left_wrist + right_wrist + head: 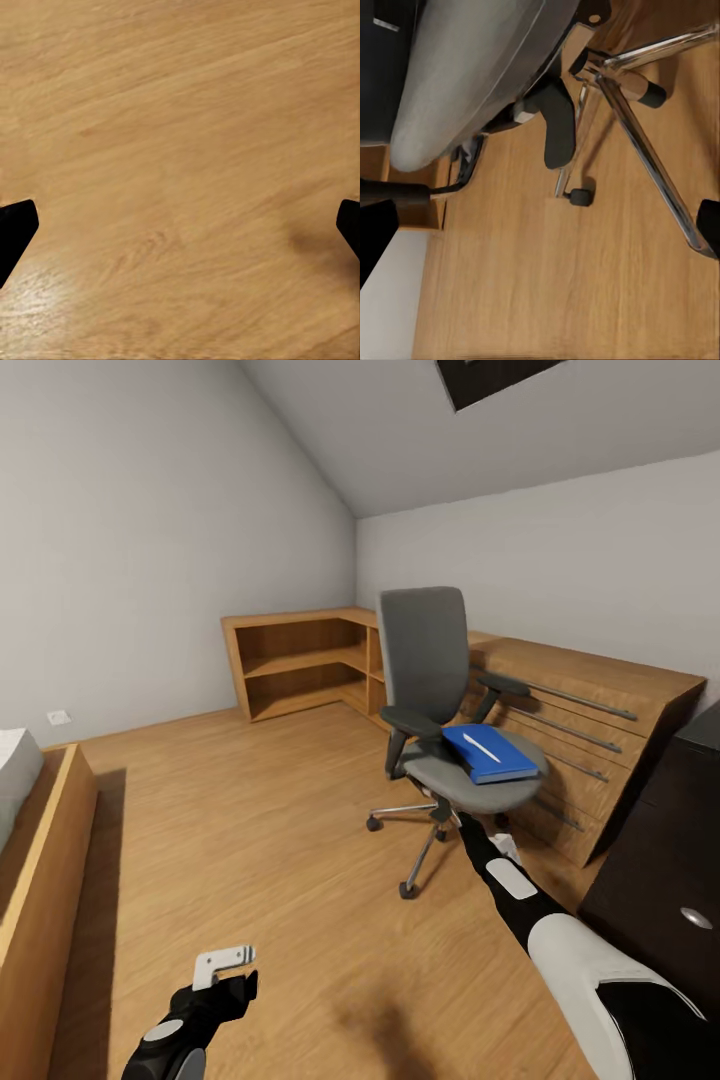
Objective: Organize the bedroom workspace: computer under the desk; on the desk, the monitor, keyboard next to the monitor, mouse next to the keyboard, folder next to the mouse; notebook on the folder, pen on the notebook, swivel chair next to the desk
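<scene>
Item: swivel chair [437, 710], centre-right of my head view, on the wood floor [260, 830], in front of a wooden chest [600, 740]. Blue folder [490, 752] lies on its seat; white pen [481, 747] on the folder. Black surface [660, 860], lower right. My left hand [225, 964], lower left, fingers spread over bare floor. My right hand [540, 225] released, under the seat's edge near the chrome base [649, 150].

Black arms with white shell panels, grey oval joint caps, white bracket at left wrist, black jaws
</scene>
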### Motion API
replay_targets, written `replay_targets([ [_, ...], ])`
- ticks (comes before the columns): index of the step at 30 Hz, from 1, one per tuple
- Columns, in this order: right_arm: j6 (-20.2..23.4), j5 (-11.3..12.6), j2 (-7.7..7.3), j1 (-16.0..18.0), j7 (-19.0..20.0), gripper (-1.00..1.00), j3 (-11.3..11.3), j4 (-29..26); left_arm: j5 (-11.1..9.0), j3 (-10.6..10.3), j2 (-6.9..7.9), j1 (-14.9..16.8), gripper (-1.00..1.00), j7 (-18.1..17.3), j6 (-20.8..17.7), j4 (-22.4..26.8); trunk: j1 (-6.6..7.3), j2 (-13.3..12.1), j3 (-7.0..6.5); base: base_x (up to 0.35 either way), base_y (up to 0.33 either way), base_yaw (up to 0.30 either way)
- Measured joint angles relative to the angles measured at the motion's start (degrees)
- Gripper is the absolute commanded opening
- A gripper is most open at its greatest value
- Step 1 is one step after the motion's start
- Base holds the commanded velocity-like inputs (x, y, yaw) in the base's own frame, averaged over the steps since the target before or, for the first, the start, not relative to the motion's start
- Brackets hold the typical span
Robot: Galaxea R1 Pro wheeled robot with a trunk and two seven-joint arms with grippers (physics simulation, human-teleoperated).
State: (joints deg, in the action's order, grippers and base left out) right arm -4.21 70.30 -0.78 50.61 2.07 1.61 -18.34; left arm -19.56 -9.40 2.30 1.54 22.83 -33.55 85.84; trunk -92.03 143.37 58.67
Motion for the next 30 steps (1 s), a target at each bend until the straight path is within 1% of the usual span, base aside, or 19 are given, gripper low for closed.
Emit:
replay_targets([
  [8,-0.05,-0.33,0.29,-0.13,0.01,1.00,0.22,0.02,-0.04,0.60,-0.17,0.00,1.00,-0.03,0.14,-1.54,0.00,0.00,0.00,-0.331,-0.087,0.000],
  [10,-0.02,-0.47,0.81,-0.26,0.01,1.00,0.47,0.03,-0.03,0.63,-0.20,0.00,1.00,-0.04,0.17,-1.60,0.01,0.00,0.00,-0.233,-0.056,0.000],
  [11,-0.18,-0.86,1.47,-0.51,0.00,1.00,0.79,0.22,0.01,0.61,-0.22,0.00,1.00,-0.07,0.20,-1.64,0.01,0.00,0.00,-0.151,-0.035,0.000],
  [13,-0.69,-1.75,2.03,-0.83,0.00,1.00,1.19,0.76,0.03,0.58,-0.23,0.00,1.00,-0.12,0.26,-1.66,0.02,0.00,0.00,-0.099,-0.023,0.000],
  [14,-1.65,-3.26,2.42,-1.16,0.00,1.00,1.61,1.68,0.03,0.55,-0.24,0.00,1.00,-0.23,0.35,-1.67,0.03,0.00,0.00,-0.062,-0.014,0.000],
  [16,-3.12,-5.44,2.74,-1.44,0.00,1.00,1.98,2.94,0.03,0.50,-0.24,0.00,1.00,-0.34,0.74,-1.81,0.03,0.00,0.00,-0.041,-0.009,0.000],
  [17,-4.97,-7.97,3.05,-1.66,0.00,1.00,2.24,4.42,0.05,0.45,-0.24,0.00,1.00,-0.45,1.60,-2.36,0.03,0.00,0.00,-0.025,-0.006,0.000],
  [19,-7.18,-10.90,3.57,-1.82,0.00,1.00,2.44,6.22,0.11,0.41,-0.28,0.00,1.00,-0.52,3.17,-3.43,0.06,-0.01,-0.22,-0.017,-0.004,0.000],
  [20,-9.48,-13.71,4.36,-1.98,-0.02,1.00,2.54,8.21,0.16,0.35,-0.30,0.00,1.00,-0.56,5.24,-4.66,0.09,-0.02,-0.43,-0.010,-0.002,0.000],
  [21,-10.73,-15.19,4.86,-2.08,-0.01,1.00,2.56,9.31,0.19,0.33,-0.33,0.00,1.00,-0.58,6.42,-5.23,0.11,-0.04,-0.66,-0.008,-0.002,0.000],
  [24,-14.52,-18.94,6.30,-2.47,-0.04,1.00,2.60,12.80,0.23,0.30,-0.45,0.00,1.00,-0.62,9.38,-6.39,0.19,-0.08,-1.32,-0.005,-0.001,0.000],
  [28,-19.93,-22.73,7.81,-3.51,-0.02,1.00,2.65,16.74,0.25,0.28,-0.71,0.00,1.00,-0.64,11.37,-7.44,0.30,-0.13,-2.21,-0.002,-0.001,0.000],
  [29,-22.56,-24.15,8.41,-4.66,-0.01,1.00,2.59,17.74,0.25,0.28,-0.92,0.00,1.00,-0.62,11.87,-7.90,0.32,-0.14,-2.43,-0.001,0.000,0.000],
  [30,-23.87,-24.95,8.66,-5.53,-0.01,1.00,2.63,18.10,0.25,0.28,-1.03,0.00,1.00,-0.60,12.07,-8.11,0.35,-0.16,-2.65,0.000,0.000,0.000],
])
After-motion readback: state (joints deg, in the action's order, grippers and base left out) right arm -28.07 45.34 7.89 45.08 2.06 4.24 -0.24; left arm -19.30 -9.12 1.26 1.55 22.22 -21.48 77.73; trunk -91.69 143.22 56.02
